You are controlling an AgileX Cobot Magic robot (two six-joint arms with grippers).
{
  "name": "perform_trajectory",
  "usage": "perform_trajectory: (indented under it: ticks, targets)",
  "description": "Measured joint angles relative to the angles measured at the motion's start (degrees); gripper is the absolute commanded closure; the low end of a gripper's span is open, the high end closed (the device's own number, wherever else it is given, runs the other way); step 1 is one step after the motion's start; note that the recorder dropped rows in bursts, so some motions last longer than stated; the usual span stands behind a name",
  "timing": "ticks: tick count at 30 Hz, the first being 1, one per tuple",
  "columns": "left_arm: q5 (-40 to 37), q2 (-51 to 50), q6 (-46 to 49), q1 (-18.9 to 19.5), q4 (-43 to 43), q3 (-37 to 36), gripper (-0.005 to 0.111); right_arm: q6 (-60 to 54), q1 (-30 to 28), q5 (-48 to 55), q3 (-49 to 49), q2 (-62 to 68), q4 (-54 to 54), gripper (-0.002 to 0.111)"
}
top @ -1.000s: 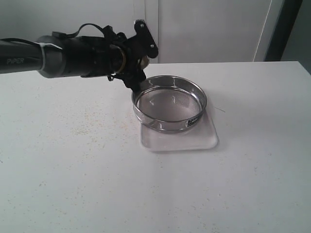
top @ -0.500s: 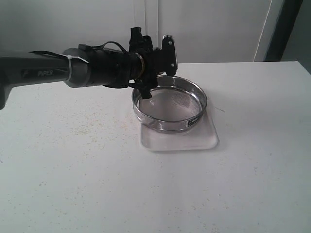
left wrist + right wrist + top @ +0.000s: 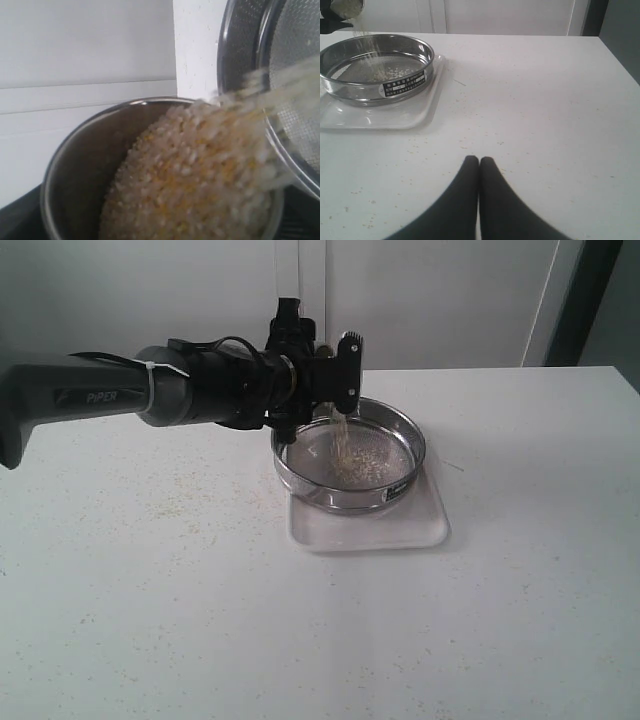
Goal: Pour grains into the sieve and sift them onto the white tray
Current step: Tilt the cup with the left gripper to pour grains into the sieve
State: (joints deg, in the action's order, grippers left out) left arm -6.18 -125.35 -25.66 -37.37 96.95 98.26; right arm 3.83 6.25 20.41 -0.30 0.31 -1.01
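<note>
Grains (image 3: 352, 464) stream down into sieve (image 3: 345, 498); left jaws seemingly grip cup (image 3: 75, 165), right jaws closed.

"PiPER" is read in pale letters on the dark forearm of the left arm (image 3: 100, 399) (ext. view only). A small dark label (image 3: 404, 83) is seen on the outer wall of the sieve (image 3: 350, 92), w/ several rows of light print inside a thin border. Its characters are too small and blurred to be made out in the right wrist or ext. view. No other text, nos. or signs can be read
</note>
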Motion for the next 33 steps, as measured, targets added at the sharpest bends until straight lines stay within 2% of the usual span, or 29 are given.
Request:
perform_trajectory:
  ticks: [6,22,27,33]
  targets:
    - [-1.6,-0.1,0.5,0.0,0.1,0.0,0.107,0.0,0.0,0.0,0.0,0.0,0.0,0.108]
    - [-12.9,-2.8,2.0,0.0,0.0,0.0,0.107,0.0,0.0,0.0,0.0,0.0,0.0,0.108]
    - [-12.4,-2.8,2.0,-0.3,-0.1,0.0,0.107,0.0,0.0,0.0,0.0,0.0,0.0,0.108]
    - [-9.7,-2.8,2.7,-3.3,1.1,0.0,0.107,0.0,0.0,0.0,0.0,0.0,0.0,0.108]
